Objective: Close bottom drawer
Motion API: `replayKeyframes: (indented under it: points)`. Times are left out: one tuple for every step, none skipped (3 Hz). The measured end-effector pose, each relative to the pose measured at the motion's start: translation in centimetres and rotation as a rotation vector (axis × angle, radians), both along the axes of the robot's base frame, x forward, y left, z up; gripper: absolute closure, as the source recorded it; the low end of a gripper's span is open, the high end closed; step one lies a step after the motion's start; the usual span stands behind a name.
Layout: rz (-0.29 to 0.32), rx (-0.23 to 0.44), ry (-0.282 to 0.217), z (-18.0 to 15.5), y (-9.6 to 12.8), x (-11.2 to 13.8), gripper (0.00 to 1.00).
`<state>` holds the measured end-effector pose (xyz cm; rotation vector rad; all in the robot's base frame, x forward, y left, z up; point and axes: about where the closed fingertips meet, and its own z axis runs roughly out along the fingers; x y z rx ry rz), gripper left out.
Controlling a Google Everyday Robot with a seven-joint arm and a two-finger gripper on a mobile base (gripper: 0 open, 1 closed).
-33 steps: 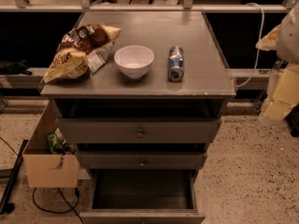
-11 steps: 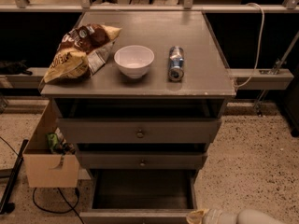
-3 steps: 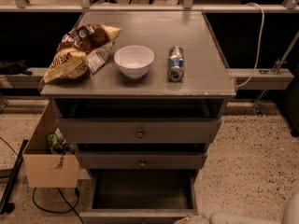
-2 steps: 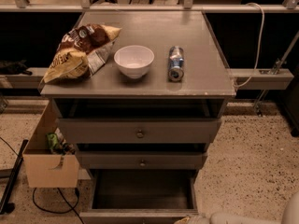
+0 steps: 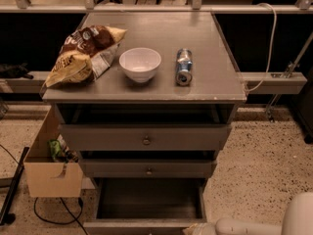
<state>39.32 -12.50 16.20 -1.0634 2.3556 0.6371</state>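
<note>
Just left of the gripper [image 5: 195, 228]: bottom drawer [image 5: 146, 200], pulled well out, dark boxy inside on show, flat front along the lower border. Parked at the right end of that front, at the very bottom of the view, pale arm [image 5: 254, 226] trailing off rightward. Touching the front or only close to it: cannot tell. Open or closed: cannot tell either.

Against a second ago, barely shifted, and the drawer no further in. Against some seconds back, brought down from high beside the cabinet's right side to this low post. Read for the task: approach looks finished, push not yet begun, the whole closing travel left to do, probably a straight shove toward the cabinet.

Well above and left, on the grey cabinet top [image 5: 215, 84]: crumpled chip bag [image 5: 80, 55], then white bowl [image 5: 140, 63], then, almost straight above, a can [image 5: 184, 66] lying on its side. Between those and the gripper: top drawer [image 5: 112, 137] with round knob, middle drawer [image 5: 117, 168] with smaller knob.

Far left and a little higher: open cardboard box [image 5: 49, 177] on the speckled floor [image 5: 259, 155], black cable [image 5: 46, 212] curling beneath. Up and right: white cord [image 5: 270, 33] drooping toward a pale rail [image 5: 274, 81].
</note>
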Motion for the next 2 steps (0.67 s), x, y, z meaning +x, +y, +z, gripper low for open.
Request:
replayKeyframes:
  points:
    - [0.000,0.000,0.000,0.0,0.0,-0.5,0.00]
    - [-0.010,-0.003,0.012,-0.9,0.6,0.8,0.18]
